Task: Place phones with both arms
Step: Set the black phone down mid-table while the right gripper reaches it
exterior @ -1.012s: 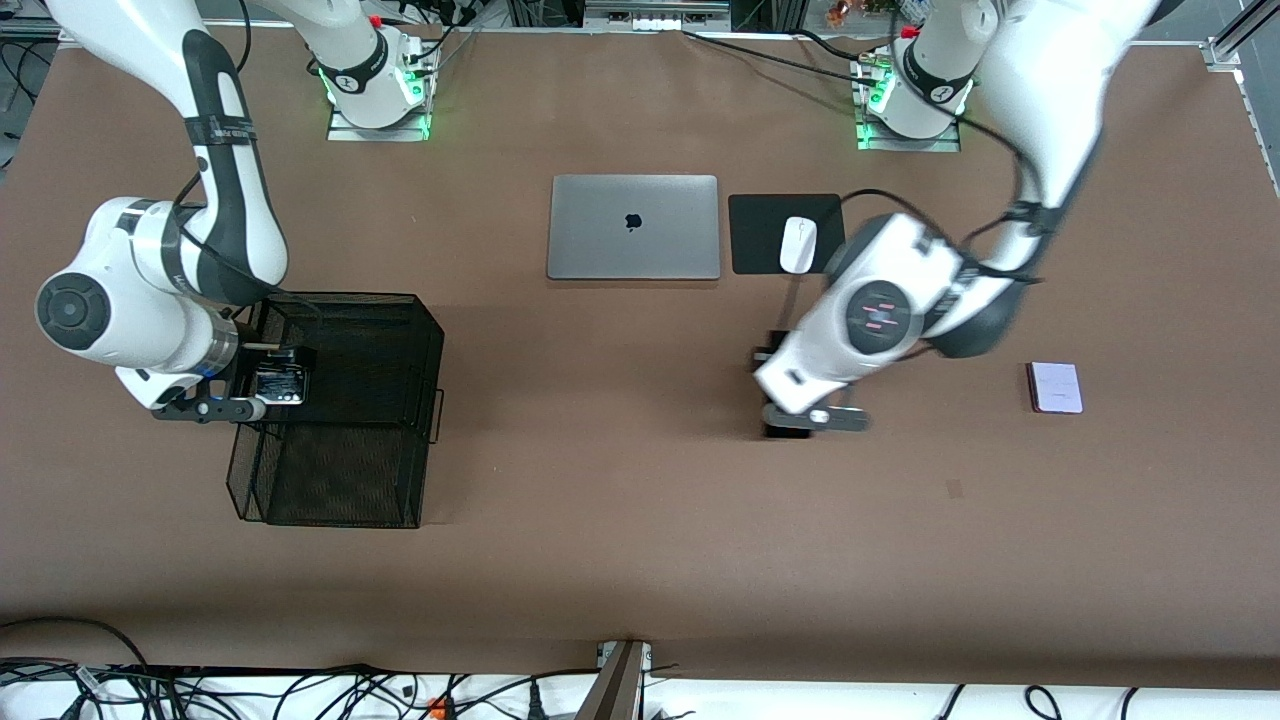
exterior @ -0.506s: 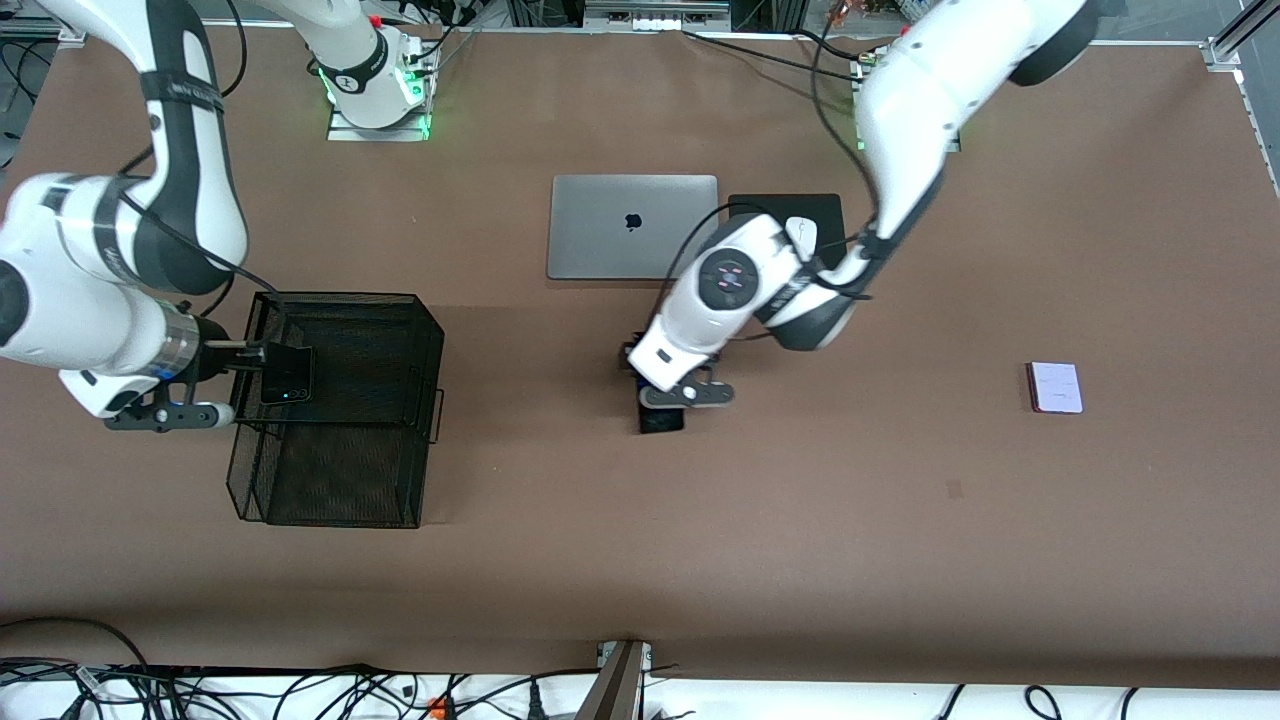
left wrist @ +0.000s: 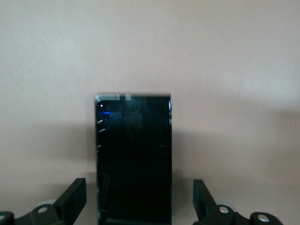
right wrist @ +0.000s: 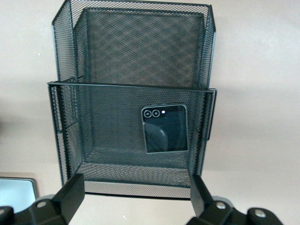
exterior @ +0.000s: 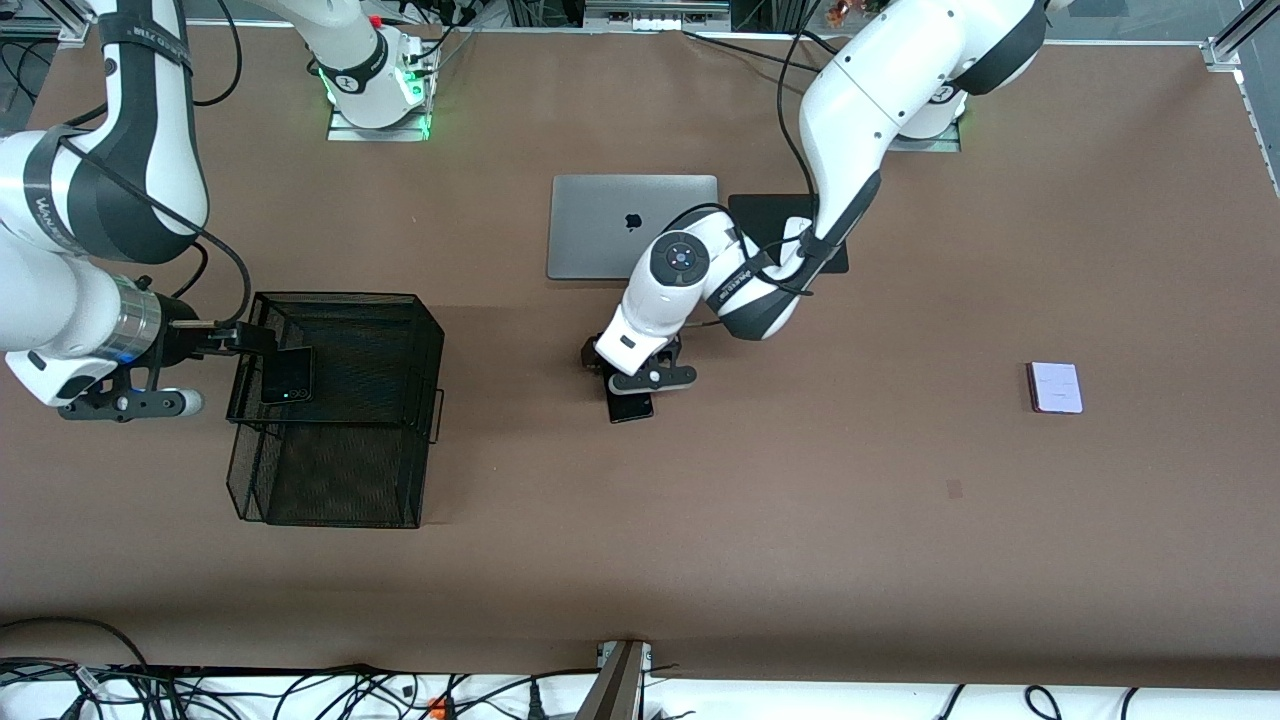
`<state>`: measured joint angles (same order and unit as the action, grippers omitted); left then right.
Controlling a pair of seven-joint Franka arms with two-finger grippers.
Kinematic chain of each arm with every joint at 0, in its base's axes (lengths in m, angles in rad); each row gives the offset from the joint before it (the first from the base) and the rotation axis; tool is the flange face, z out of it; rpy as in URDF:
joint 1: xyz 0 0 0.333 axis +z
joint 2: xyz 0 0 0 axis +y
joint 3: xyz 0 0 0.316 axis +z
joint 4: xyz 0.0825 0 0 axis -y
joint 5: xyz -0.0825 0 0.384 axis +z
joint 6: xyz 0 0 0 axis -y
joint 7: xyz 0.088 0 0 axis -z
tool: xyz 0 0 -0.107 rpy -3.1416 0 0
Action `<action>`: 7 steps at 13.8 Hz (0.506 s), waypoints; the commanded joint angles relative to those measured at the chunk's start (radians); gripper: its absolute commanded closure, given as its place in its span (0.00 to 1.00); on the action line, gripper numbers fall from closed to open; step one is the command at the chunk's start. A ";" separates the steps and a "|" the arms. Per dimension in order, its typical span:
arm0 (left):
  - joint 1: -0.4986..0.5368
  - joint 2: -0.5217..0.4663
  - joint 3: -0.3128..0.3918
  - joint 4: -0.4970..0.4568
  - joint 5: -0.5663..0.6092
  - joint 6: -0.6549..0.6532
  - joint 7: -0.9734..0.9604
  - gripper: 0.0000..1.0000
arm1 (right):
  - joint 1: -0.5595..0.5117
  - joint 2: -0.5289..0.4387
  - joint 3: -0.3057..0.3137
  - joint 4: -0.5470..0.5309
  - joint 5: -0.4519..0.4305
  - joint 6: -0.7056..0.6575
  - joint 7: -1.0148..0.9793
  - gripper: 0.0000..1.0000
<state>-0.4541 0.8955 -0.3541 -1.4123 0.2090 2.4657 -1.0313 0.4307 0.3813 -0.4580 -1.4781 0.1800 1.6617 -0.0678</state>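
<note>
At the right arm's end of the table stood a black mesh basket in two tiers, with the small squarish black phone lying flat in its upper tier, camera lenses up. Right gripper hung at the basket's edge toward that end of the table, fingers spread wide and holding nothing, the phone lying apart from them. Near the table's middle the left gripper was down over the long slim black phone, which lay flat on the brown table; its fingers stood spread either side of the phone, clear of its edges. Pale lilac-white phone lay alone toward the left arm's end. Closed grey laptop and a black mouse pad sat side by side toward the edge where the bases stand.
</note>
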 commanded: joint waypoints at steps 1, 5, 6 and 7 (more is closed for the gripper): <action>0.055 -0.102 0.020 -0.010 0.012 -0.181 -0.004 0.00 | -0.012 -0.024 0.053 0.002 -0.026 -0.028 0.074 0.00; 0.182 -0.245 0.023 -0.010 0.081 -0.528 0.233 0.00 | -0.017 -0.038 0.184 0.005 -0.079 -0.020 0.233 0.00; 0.227 -0.268 0.023 -0.007 0.081 -0.584 0.308 0.00 | -0.015 -0.036 0.235 0.005 -0.082 -0.014 0.294 0.00; 0.273 -0.294 0.024 -0.013 0.082 -0.637 0.382 0.00 | -0.014 -0.030 0.292 0.009 -0.097 -0.010 0.360 0.00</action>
<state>-0.2540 0.6635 -0.3263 -1.3880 0.2761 1.9081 -0.7765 0.4292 0.3599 -0.2664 -1.4761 0.1224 1.6568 0.1797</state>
